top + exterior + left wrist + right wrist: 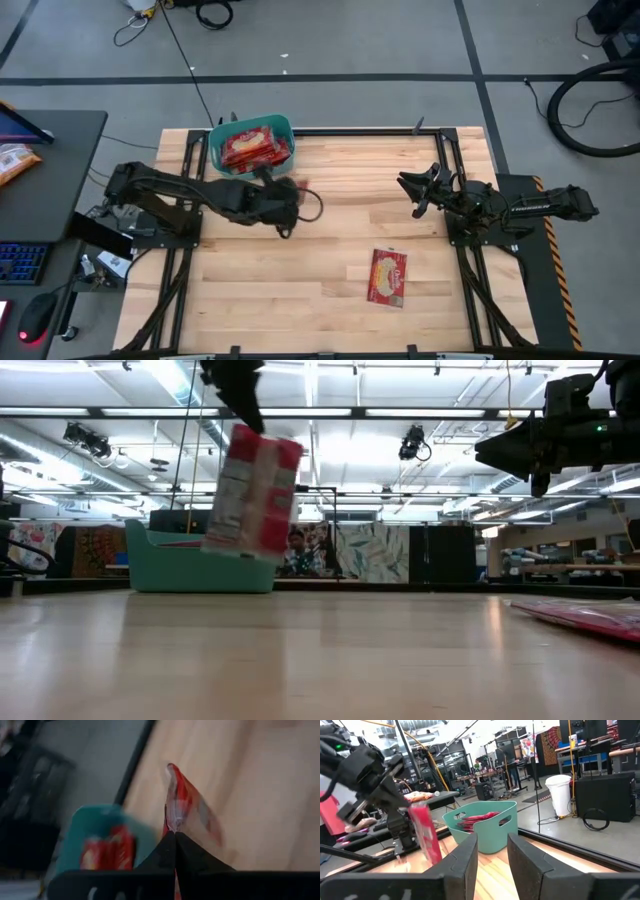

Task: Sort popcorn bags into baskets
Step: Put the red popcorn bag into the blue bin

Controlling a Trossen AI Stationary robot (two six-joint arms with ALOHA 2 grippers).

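My left gripper (pixel 287 193) is shut on a red popcorn bag (pixel 252 490) and carries it above the table, just on the near side of the teal basket (pixel 250 145). The basket stands at the table's far edge, and several red bags (pixel 255 148) lie inside it. One more red bag (pixel 388 275) lies flat on the wood toward the near right. My right gripper (pixel 412 186) hovers open at the right side of the table, pointing left toward the basket (pixel 485 827), with nothing between its fingers. My left gripper pinches the popcorn bag by its top edge (pixel 172 822) between the two shut fingers. The fingers come at it from above. The bag hangs below them, slightly tilted, and its lower end (pixel 240 545) is lifted clear of the table.
Black frame rails run along the table's far, left and right edges (pixel 440 160). A dark side table on the left carries an orange packet (pixel 15 162), a keyboard and a mouse. Bare wood lies between the two arms and along the near edge.
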